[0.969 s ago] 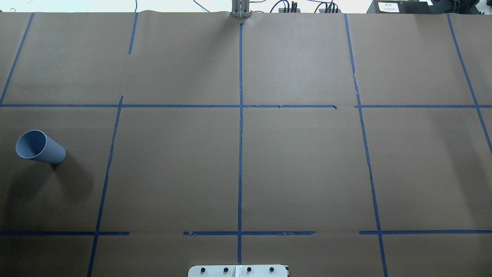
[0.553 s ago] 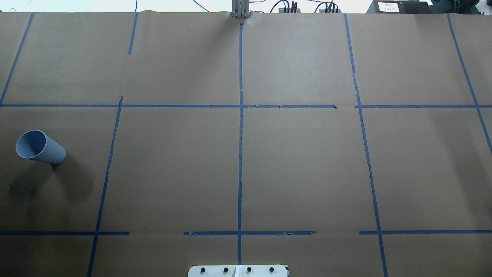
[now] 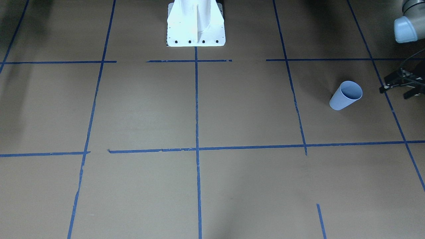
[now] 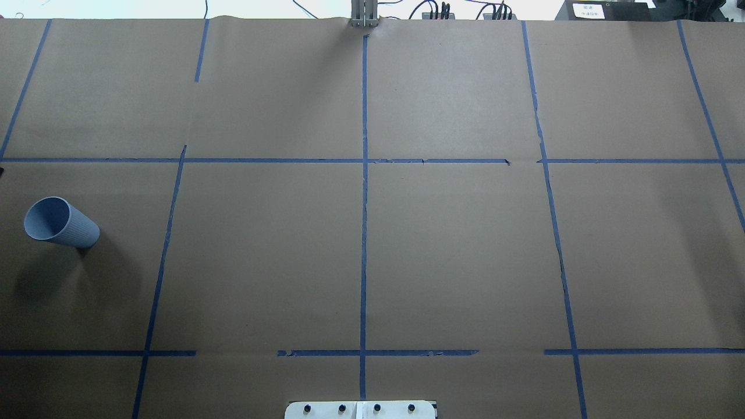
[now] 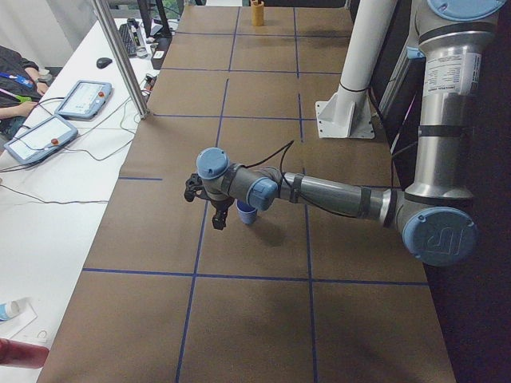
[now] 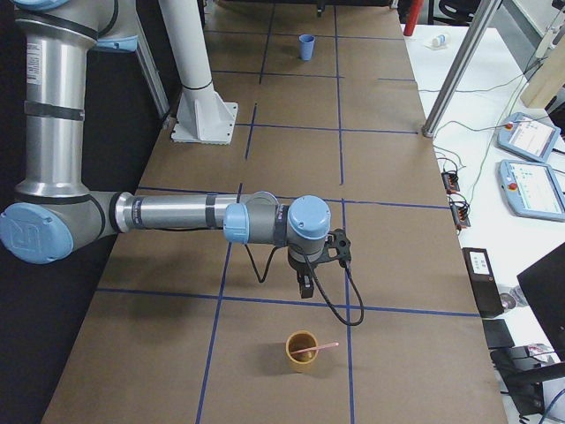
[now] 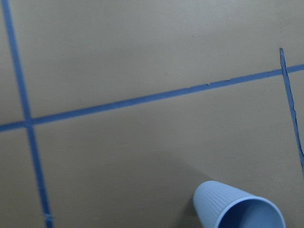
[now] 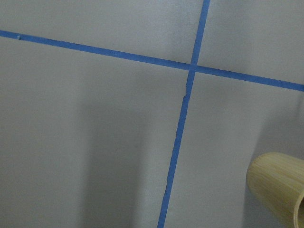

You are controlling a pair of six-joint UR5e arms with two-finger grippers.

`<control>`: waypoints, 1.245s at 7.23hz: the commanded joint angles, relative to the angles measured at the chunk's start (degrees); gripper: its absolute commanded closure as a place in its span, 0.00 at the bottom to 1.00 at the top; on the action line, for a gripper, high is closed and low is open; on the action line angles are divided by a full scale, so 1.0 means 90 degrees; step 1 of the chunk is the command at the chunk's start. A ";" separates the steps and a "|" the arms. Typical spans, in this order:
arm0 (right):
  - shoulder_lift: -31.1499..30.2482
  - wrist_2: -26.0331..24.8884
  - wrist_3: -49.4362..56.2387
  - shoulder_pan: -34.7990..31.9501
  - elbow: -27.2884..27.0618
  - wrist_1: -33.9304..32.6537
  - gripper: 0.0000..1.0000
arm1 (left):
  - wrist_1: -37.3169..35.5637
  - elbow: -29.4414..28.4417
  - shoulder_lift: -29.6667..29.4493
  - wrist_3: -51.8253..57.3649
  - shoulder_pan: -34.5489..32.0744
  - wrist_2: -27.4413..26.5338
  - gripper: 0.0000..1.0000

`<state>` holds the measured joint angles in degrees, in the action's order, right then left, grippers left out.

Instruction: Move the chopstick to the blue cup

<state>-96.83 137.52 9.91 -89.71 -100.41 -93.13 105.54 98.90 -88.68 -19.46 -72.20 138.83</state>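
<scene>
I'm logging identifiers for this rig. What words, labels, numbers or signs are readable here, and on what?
No text is readable.
White label on the black box at the table's far edge: blurred.
Printed sticker on the left arm's grey link: too small.
Printed sticker on the right arm's grey link: too small.
Ribbed blue plastic cup: no print visible.

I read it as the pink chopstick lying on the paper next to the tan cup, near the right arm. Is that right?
Not quite: the pink chopstick is not lying on the paper but stands inside the tan cup, leaning out over its rim, near the right arm. The exterior right view shows it.
</scene>
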 commanded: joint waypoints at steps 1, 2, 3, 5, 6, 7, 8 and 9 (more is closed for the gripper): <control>-0.0003 0.0012 -0.0008 0.0006 0.0004 0.0006 0.00 | 0.0993 0.0046 0.0272 -0.1407 0.0656 -0.0513 0.00; -0.0003 0.0013 -0.0008 0.0006 0.0004 0.0006 0.00 | 0.1075 0.0046 0.0283 -0.1644 0.0881 -0.0524 0.00; -0.0003 0.0013 -0.0008 0.0006 0.0004 0.0006 0.00 | 0.1076 0.0037 0.0283 -0.1657 0.0990 -0.0533 0.00; -0.0003 0.0022 -0.0008 0.0006 0.0033 -0.0003 0.00 | 0.1076 0.0027 0.0449 -0.1657 0.1272 -0.0757 0.00; -0.0023 0.0022 -0.0008 0.0006 0.0043 -0.0003 0.00 | 0.1076 0.0017 0.0449 -0.1657 0.1429 -0.0990 0.00; -0.0023 0.0022 -0.0008 0.0006 0.0053 -0.0003 0.00 | 0.1076 0.0007 0.0449 -0.1666 0.1536 -0.1021 0.03; -0.0023 0.0032 -0.0008 0.0006 0.0053 -0.0003 0.00 | 0.1076 -0.0002 0.0449 -0.1802 0.1557 -0.1022 0.18; -0.0023 0.0032 -0.0008 0.0006 0.0053 -0.0003 0.00 | 0.1076 -0.0032 0.0391 -0.2112 0.1567 -0.1022 0.60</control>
<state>-97.02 137.78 9.84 -89.65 -99.96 -93.16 115.22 98.86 -84.77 -35.88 -58.44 129.79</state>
